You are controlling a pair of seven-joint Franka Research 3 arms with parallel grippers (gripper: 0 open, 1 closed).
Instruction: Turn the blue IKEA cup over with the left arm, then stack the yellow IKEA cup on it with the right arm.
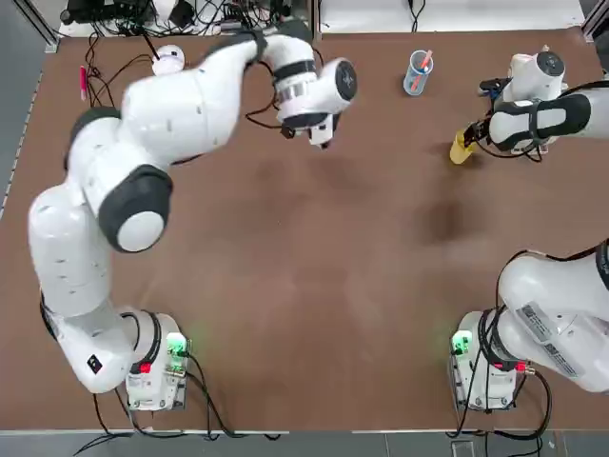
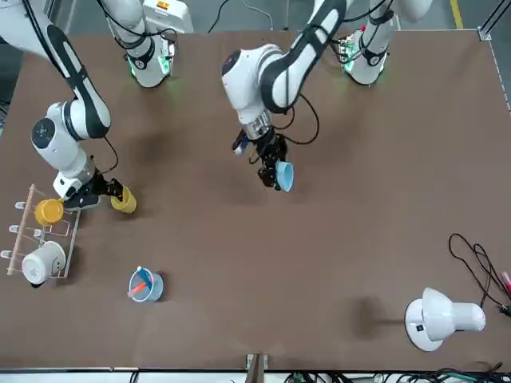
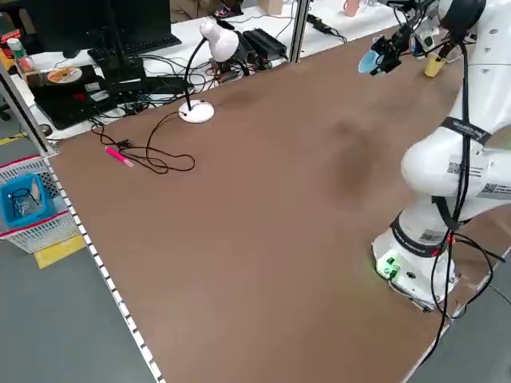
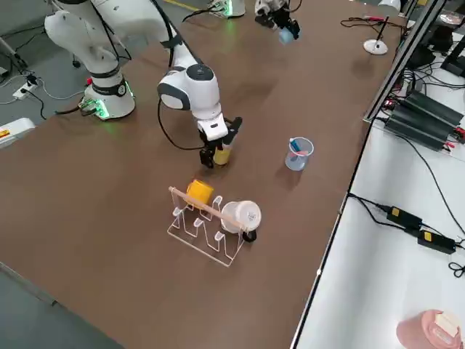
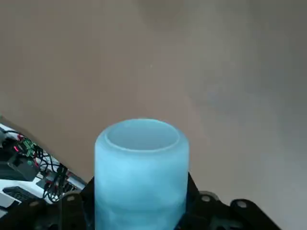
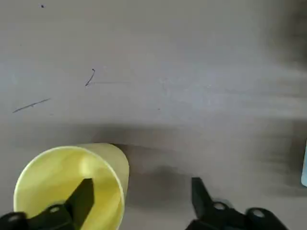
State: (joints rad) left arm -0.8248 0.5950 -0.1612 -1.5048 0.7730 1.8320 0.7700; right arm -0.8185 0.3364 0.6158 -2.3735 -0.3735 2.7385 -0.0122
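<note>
The left claw [image 2: 275, 171] grips the blue cup [image 2: 285, 176] above the desk [image 2: 239, 319], mid-turn by my guess. The right claw [image 6: 142, 184] is open, one finger inside the yellow cup's [image 6: 48, 175] mouth; next it should close on the wall.

Blue cup [image 3: 369, 61] held in the left gripper [image 3: 383, 56]

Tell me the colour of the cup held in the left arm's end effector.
The cup is light blue, best seen in the left wrist view.
</note>
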